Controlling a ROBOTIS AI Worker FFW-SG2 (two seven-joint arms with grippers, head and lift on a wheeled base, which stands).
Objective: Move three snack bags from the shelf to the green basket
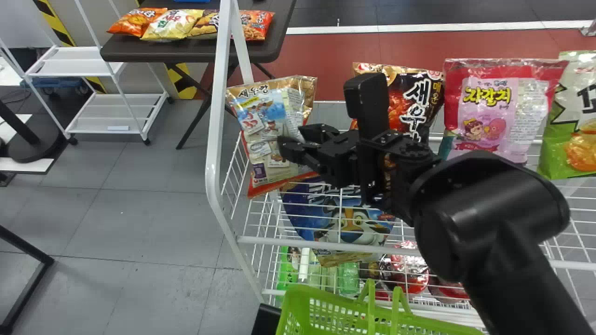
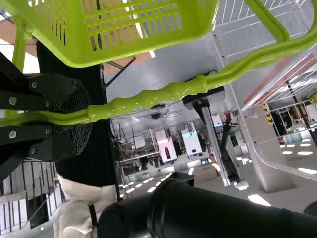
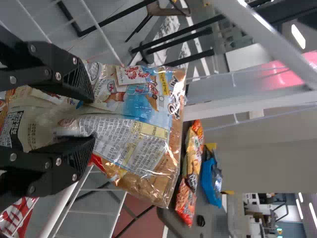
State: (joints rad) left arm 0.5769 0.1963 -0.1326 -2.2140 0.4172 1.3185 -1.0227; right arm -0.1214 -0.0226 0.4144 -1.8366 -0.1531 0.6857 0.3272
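Clamped with right claw (image 3: 93, 120) on tilted snack bag (image 1: 266, 139), beside white shelf post (image 1: 215, 116). Could slip on slick film or snag on shelf post if swung low. Below, clamped with left claw (image 2: 81, 117) on green basket (image 2: 104, 47) handle (image 2: 163, 94); might tip under lopsided drop. Beyond, on shelf (image 1: 288, 242): more upright bags (image 1: 503, 111).

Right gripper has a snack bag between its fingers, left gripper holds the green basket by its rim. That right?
Not the rim: per the left wrist view, the left gripper holds the green basket by its handle. The right gripper does have a snack bag between its fingers.
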